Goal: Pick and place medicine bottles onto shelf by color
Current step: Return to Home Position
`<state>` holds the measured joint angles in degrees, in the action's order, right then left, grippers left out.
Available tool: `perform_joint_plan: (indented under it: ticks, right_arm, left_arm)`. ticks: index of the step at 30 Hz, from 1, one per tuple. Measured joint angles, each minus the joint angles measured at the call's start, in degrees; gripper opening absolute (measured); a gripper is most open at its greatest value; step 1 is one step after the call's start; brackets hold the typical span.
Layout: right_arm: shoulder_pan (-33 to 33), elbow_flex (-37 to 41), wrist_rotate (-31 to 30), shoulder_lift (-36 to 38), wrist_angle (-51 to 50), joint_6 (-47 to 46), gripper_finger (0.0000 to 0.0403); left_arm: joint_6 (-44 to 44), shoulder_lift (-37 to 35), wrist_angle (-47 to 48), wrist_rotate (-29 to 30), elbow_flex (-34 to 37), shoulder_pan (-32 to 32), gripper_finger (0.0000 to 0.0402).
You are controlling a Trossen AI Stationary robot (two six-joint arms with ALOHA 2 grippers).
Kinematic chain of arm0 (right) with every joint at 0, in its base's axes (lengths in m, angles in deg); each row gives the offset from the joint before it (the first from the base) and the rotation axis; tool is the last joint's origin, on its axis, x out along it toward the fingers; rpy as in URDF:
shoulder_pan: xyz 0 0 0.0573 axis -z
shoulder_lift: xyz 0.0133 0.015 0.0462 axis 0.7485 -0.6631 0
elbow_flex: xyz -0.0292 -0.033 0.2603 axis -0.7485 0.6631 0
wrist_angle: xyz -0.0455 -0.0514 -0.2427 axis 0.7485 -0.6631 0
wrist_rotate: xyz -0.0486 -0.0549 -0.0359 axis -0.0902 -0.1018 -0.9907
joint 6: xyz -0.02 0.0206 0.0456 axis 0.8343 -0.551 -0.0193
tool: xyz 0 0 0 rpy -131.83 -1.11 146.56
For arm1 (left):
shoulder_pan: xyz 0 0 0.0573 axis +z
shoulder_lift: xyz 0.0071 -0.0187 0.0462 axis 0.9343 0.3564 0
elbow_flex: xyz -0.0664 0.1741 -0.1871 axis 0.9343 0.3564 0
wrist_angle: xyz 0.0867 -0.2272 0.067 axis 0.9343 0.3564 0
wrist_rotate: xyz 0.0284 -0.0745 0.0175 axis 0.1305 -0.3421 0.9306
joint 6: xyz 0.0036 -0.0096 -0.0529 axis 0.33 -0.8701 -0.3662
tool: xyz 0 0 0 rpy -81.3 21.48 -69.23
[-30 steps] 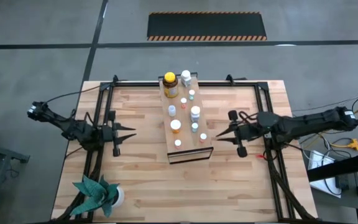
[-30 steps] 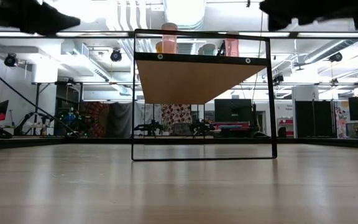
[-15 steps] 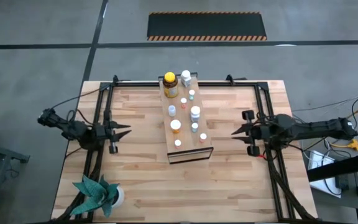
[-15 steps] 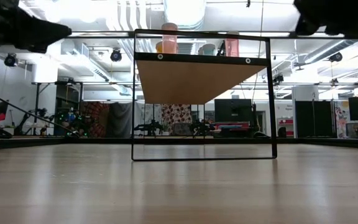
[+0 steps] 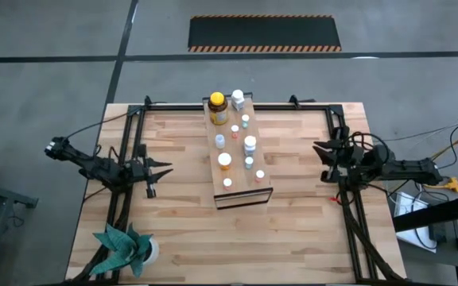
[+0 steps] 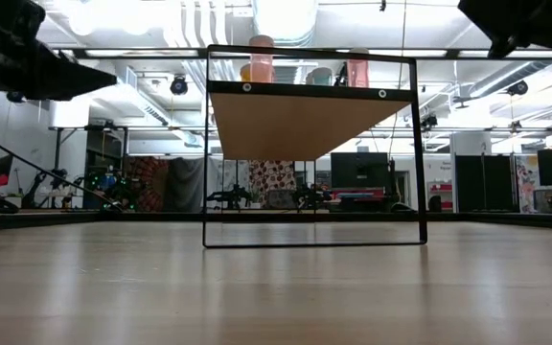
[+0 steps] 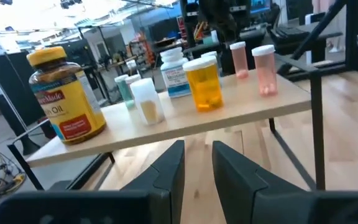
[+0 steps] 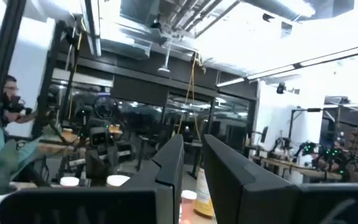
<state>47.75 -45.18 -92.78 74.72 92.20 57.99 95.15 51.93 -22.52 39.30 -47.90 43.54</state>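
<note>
At the near left corner of the table (image 5: pixel 189 238) sits a green paper plant (image 5: pixel 122 246), well apart from everything else. Farther in, the left gripper (image 5: pixel 168 168) hangs over the dark frame rail (image 5: pixel 130 151) on the table's left side, pointing at the shelf (image 5: pixel 238 187). Its fingers (image 7: pixel 169 171) stand at a narrow gap with nothing between them. The right gripper (image 5: pixel 317 148) sits near the table's right edge, also narrow and empty.

The shelf runs down the middle of the table, a light-wood board raised on thin dark legs. The low view shows open space beneath it, and bare wood lies on both sides between it and the grippers. The medicine bottles (image 5: pixel 225 160) stand along its top.

Toward its near end are two pink translucent bottles (image 7: pixel 265 70). Next comes an orange bottle (image 7: pixel 205 86) with a white cap, which has some pills at the bottom. Then come a white bottle with a blue label (image 7: pixel 176 76) and a small clear bottle (image 7: pixel 146 102) with pale contents.

At the far end stands the big amber bottle (image 5: pixel 217 107) with a yellow cap. Its label reads "Oil" under a line that looks like "Nature Made"; other print is too small to read.

Beyond the table lies a dark floor mat (image 5: pixel 265 33) with striped edges.
</note>
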Motion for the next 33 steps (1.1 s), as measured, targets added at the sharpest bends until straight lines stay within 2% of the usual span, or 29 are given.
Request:
perform_joint_plan:
  ticks: [10, 12, 14, 22, 27, 33]
  right_arm:
    - [0.2, 0.3, -0.2, 1.3, -1.6, 0.2, 0.0052]
    - [1.8, 1.4, 1.1, 5.2, -4.7, -3.6, 0.0052]
    - [3.6, 3.6, 1.2, 5.6, -5.5, -7.0, 0.0052]
    - [7.9, 5.3, 7.0, 5.7, -22.9, -6.4, 0.0052]
    - [9.0, 5.0, 10.9, 5.7, -24.2, -1.9, 0.0052]
    - [8.8, 5.1, 11.0, 5.7, -24.3, -3.3, 0.0052]
  left_arm:
    - [0.0, 2.3, -1.1, -0.1, 2.5, 0.0, 0.0063]
    - [0.0, 3.0, -0.9, -0.1, 2.5, 0.0, 0.0063]
    - [0.0, 3.3, -0.9, -0.2, 2.5, 0.0, 0.0063]
    - [0.0, 6.2, -1.0, -0.2, 2.5, 0.0, 0.0063]
    - [0.0, 7.6, -1.4, -0.2, 2.5, 0.0, 0.0063]
    - [0.0, 9.3, -1.5, -0.2, 2.5, 0.0, 0.0063]
